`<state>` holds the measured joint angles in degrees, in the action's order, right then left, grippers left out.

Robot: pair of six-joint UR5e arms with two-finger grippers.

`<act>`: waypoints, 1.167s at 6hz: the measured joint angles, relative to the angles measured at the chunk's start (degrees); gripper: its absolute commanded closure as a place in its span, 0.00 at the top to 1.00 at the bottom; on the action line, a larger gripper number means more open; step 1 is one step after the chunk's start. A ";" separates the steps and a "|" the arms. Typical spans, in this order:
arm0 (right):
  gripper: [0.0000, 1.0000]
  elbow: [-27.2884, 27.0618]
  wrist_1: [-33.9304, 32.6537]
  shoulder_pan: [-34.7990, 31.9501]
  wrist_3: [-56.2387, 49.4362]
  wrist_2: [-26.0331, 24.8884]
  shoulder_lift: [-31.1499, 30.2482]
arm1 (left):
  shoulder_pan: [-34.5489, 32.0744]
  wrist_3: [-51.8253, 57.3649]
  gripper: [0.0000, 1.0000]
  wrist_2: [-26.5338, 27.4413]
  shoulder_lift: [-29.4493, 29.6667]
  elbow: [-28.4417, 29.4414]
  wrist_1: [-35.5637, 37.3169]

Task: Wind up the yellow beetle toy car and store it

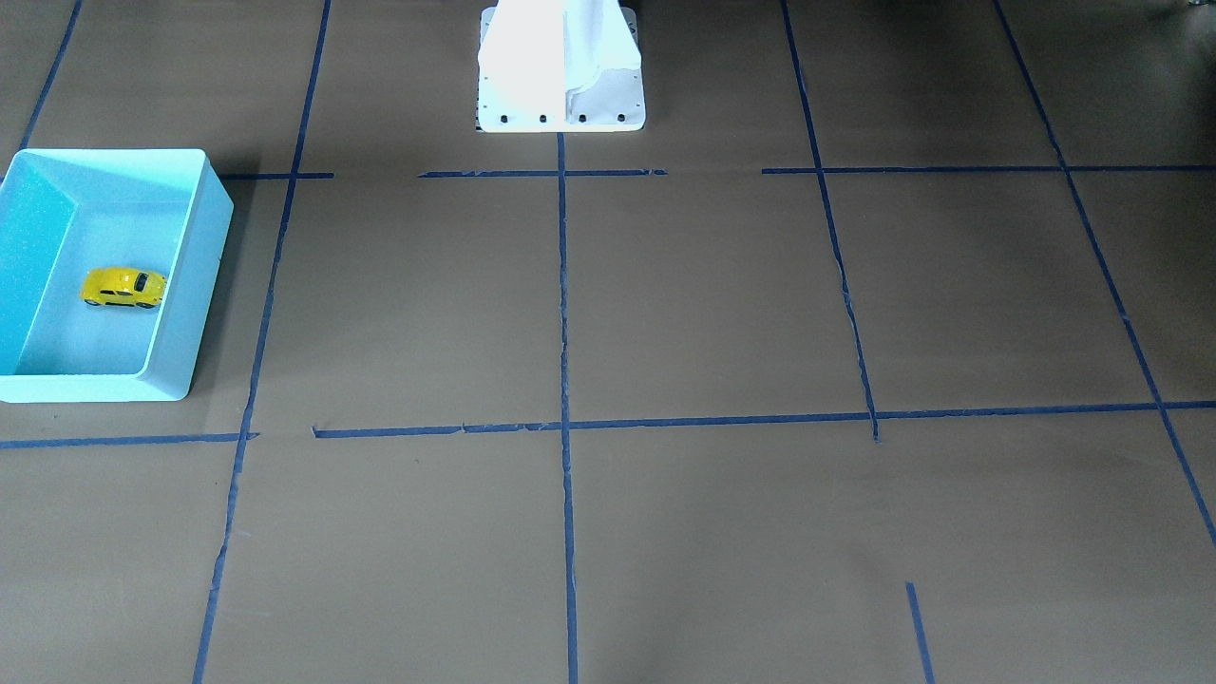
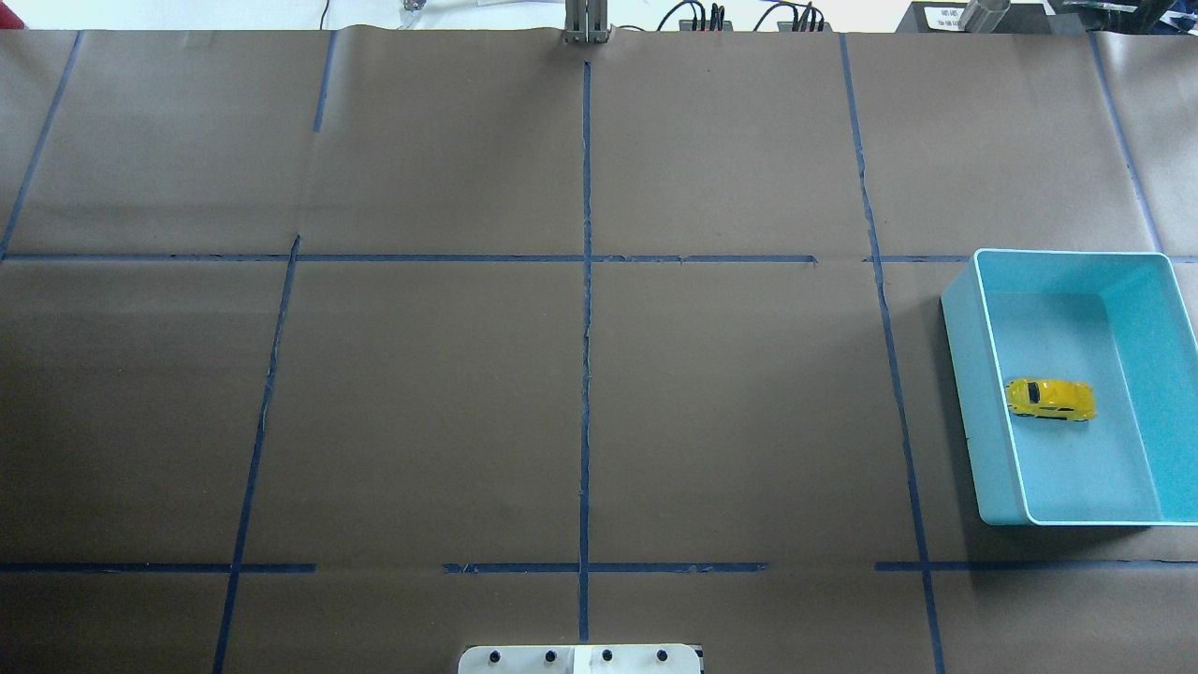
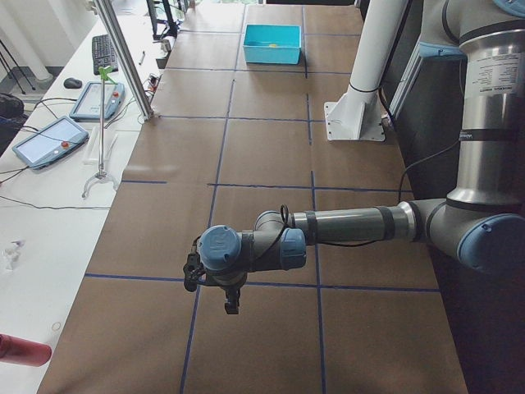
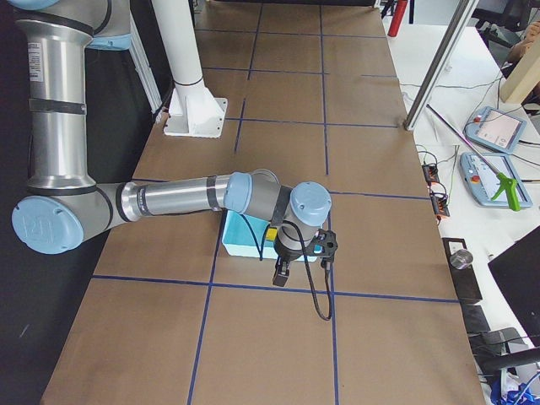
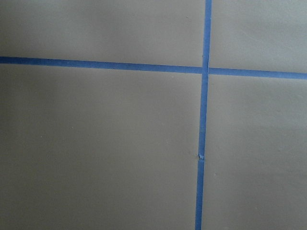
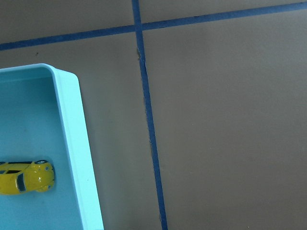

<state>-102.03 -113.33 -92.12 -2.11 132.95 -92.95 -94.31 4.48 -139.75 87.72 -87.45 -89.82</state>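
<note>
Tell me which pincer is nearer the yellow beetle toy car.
Right. The right pincer hangs by the edge of the light blue bin holding the yellow beetle toy car; the left pincer hangs over brown paper far toward the opposite end.

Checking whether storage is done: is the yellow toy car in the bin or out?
Inside: the yellow beetle toy car rests on the floor of the light blue bin, within its walls.
</note>
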 measured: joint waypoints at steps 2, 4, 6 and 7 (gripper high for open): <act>1.00 0.91 4.95 -0.83 1.08 -3.72 -1.48 | 0.00 0.00 1.00 0.00 0.00 -0.06 0.00; 1.00 4.34 15.84 -0.74 1.34 -5.11 -3.03 | 0.00 0.00 1.00 0.00 0.00 -0.03 0.00; 1.00 5.01 16.51 -0.88 1.30 -2.21 -3.16 | 0.00 0.00 1.00 -0.04 0.00 0.00 0.00; 1.00 5.01 15.85 -1.28 1.26 -1.44 -3.02 | 0.00 0.00 1.00 -0.04 0.00 0.00 0.00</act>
<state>-97.02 -97.48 -93.40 -0.86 131.51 -95.98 -94.31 4.48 -139.79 87.71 -87.45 -89.82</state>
